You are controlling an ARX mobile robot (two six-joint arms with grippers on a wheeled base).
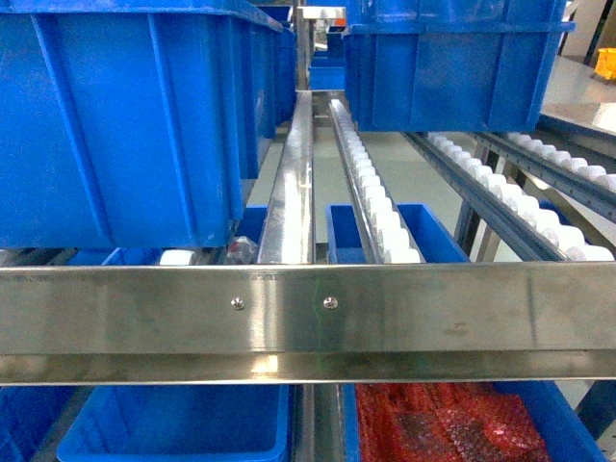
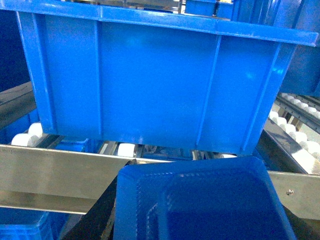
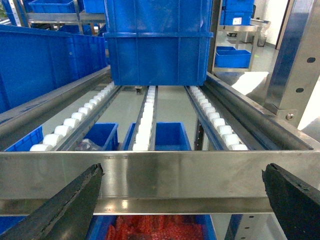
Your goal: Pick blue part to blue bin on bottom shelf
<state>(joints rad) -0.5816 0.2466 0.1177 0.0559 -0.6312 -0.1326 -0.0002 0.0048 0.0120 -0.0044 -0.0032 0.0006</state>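
A blue part (image 2: 200, 190), a flat tray-like piece with a raised rim, fills the bottom of the left wrist view. My left gripper (image 2: 192, 225) is shut on it; one black finger (image 2: 97, 212) shows at its left edge, the other is hidden behind it. The part hangs in front of the steel shelf rail (image 2: 50, 170). On the bottom shelf, an empty-looking blue bin (image 1: 173, 423) sits at the lower left in the head view. My right gripper (image 3: 182, 200) stands open before the rail with nothing between its fingers. Neither gripper shows in the head view.
Large blue bins (image 1: 115, 115) (image 1: 452, 67) rest on the white roller tracks (image 1: 380, 207) of the upper shelf. A steel crossbar (image 1: 308, 308) spans the front. A blue bin of red parts (image 1: 443, 423) sits at the lower right. Small blue bins (image 3: 167, 135) stand below the rollers.
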